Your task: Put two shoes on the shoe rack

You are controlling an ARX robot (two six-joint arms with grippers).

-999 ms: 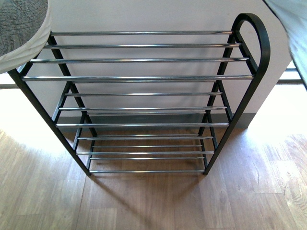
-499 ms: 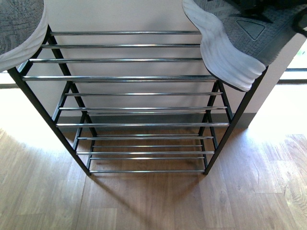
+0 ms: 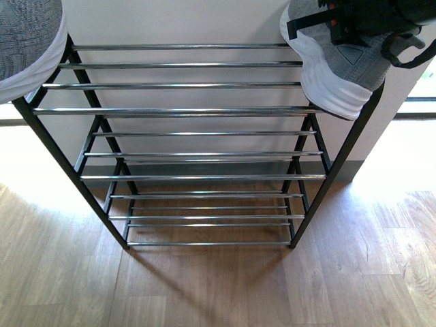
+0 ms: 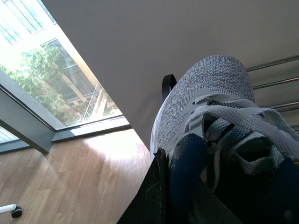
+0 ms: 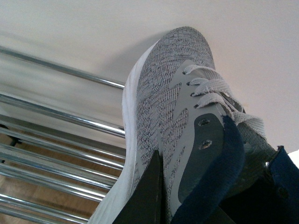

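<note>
Front view: one black-framed shoe rack (image 3: 191, 110), two grey knit sneakers. The left sneaker (image 3: 30, 41) hangs at ten o'clock beside the top shelf's end, clamped by the left gripper (image 4: 187, 205). The right sneaker (image 3: 327, 75), at two o'clock over the top rods, is clamped by the right gripper (image 3: 354, 24). Best lowered level, sole spanning several rods, before release.

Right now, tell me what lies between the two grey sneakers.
Only bare top rods of the shoe rack; the front view shows nothing else between the left sneaker and the right sneaker.
</note>
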